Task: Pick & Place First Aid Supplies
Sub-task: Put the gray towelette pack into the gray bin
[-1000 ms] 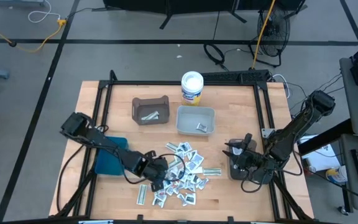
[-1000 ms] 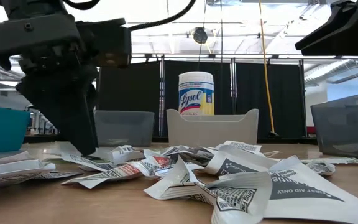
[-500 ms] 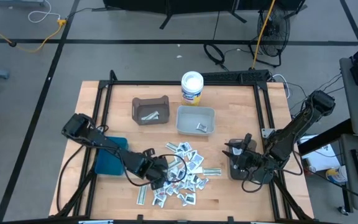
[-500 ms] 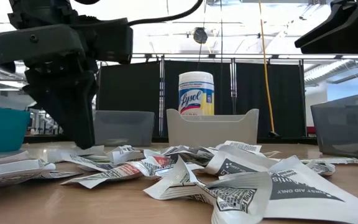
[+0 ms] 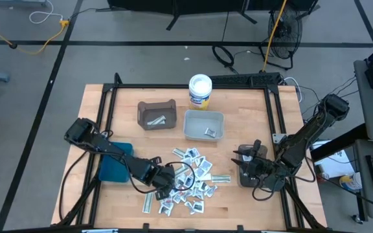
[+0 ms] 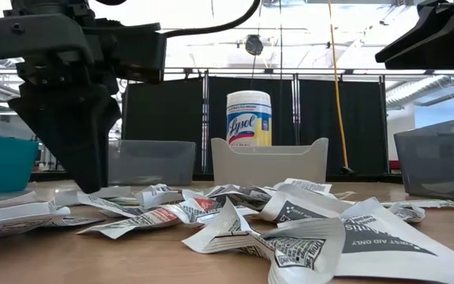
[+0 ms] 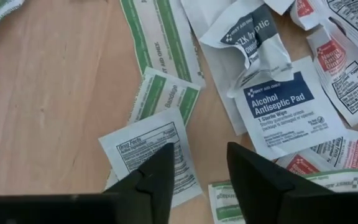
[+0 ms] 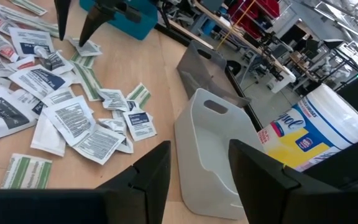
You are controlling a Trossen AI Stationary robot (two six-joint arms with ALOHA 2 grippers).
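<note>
Wipes tub (image 5: 200,90) at far counter (image 5: 238,129) edge; brown bin (image 5: 157,114), grey bin (image 5: 204,125) nearer; teal bin (image 5: 113,167) left.

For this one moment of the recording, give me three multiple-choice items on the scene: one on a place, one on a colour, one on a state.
1. Where does the white wipes tub stand?
A. Beyond the pale grey bin, at the table's far edge
B. Inside the brown bin
C. On top of the packet pile

2. What colour is the bin beside the left arm?
A. Red
B. Teal
C. Yellow

3. How is the left tool set?
A. Clamped on the wipes tub
B. Fingers apart, low over the packets, one packet lying under them
C. Raised above the brown bin

Answers:
1 A, the overhead view shows the tub just past the pale bin.
2 B, it shows teal from above and from table height.
3 B, the left wrist view shows a gap between the fingers above a drug-facts packet.
</note>
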